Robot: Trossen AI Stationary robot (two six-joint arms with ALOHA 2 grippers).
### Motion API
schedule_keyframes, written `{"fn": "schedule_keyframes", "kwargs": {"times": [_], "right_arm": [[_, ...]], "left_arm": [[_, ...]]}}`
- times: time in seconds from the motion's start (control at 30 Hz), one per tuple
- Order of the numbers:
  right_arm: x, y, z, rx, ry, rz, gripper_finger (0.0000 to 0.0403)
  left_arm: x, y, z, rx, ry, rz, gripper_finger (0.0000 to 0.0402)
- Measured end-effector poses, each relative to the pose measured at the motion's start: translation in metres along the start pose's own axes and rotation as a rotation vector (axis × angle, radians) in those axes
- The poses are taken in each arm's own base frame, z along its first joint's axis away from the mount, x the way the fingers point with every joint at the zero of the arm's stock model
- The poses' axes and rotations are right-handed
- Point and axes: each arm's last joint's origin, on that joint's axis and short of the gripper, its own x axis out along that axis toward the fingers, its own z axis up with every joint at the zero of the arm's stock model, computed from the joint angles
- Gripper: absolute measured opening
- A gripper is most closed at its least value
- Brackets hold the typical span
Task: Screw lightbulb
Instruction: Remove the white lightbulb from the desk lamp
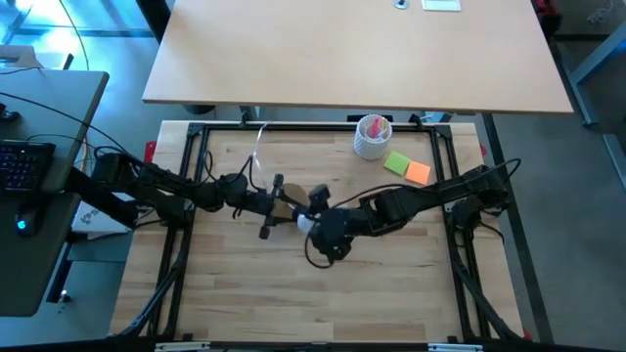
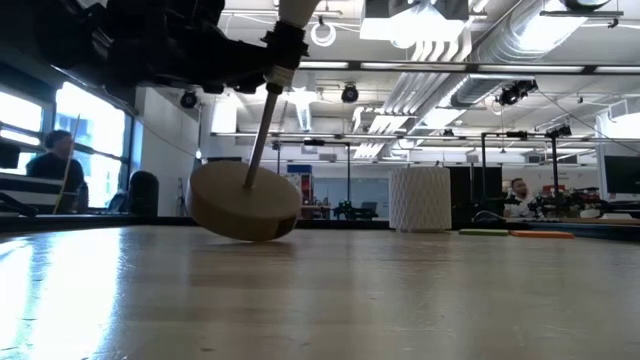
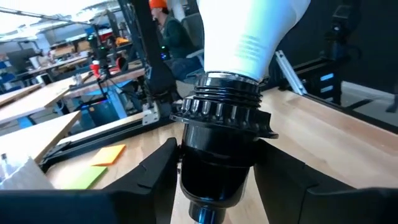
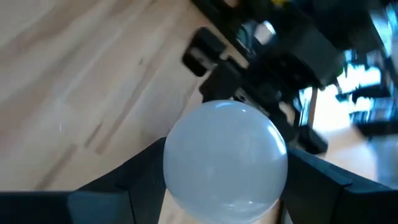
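The lightbulb (image 3: 249,31), white and rounded, sits with its base in the mouth of a black socket (image 3: 221,118). The socket tops a thin rod (image 2: 260,130) on a round wooden stand (image 2: 243,203). The stand is tilted, with only its lower edge (image 2: 255,237) on the table. My left gripper (image 1: 277,200) reaches in from the table's left and is shut on the socket. My right gripper (image 1: 311,223) comes from the right and is shut on the bulb's globe (image 4: 224,155). My left gripper pinches the black socket's smooth lower body (image 3: 186,171) between its two fingers, below the ribbed collar. The fingers come level from the table's left and lie across the socket. The stand hangs tilted in the hold, its wooden base touching the table by one edge. My right gripper holds the bulb's white globe (image 4: 177,162) between its two fingers, one on each side. It comes slanting down from the table's right. The bulb is clear of the table, its base end hidden behind the globe in the right wrist view.
A white ribbed cup (image 1: 373,137) with pink contents stands at the far right, with green and orange notes (image 1: 409,168) beside it. Black frame rails (image 1: 323,125) border the table. A second tabletop (image 1: 352,54) lies beyond. People sit in the room behind.
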Motion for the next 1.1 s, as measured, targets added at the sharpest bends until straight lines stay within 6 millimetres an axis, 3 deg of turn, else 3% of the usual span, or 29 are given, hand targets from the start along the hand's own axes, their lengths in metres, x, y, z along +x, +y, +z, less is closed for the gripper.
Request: {"fn": "schedule_keyframes", "kwargs": {"times": [0.1, 0.2, 0.37, 0.6, 0.83, 1.1], "right_arm": [[0.000, 0.001, 0.000, -0.141, -0.011, 0.022, 0.0255], [0.000, 0.002, 0.000, -0.157, -0.018, 0.039, 0.0255], [0.000, 0.001, 0.000, -0.055, -0.020, 0.040, 0.0264], [0.000, 0.006, 0.006, 0.100, -0.033, -0.008, 0.0323], [-0.015, 0.013, 0.018, 0.360, -0.018, -0.184, 0.0331], [-0.042, 0.019, 0.012, 0.924, 0.096, -0.249, 0.0326]], "left_arm": [[0.000, -0.001, 0.000, -0.003, -0.004, -0.028, 0.0163], [0.000, 0.000, -0.001, -0.015, -0.006, -0.041, 0.0162], [-0.001, 0.001, -0.001, -0.042, -0.007, -0.053, 0.0162], [-0.001, 0.004, -0.002, -0.069, -0.001, -0.043, 0.0159], [-0.001, 0.005, -0.003, -0.070, 0.016, -0.005, 0.0152], [-0.002, 0.005, -0.007, -0.058, 0.055, 0.042, 0.0119]]}}
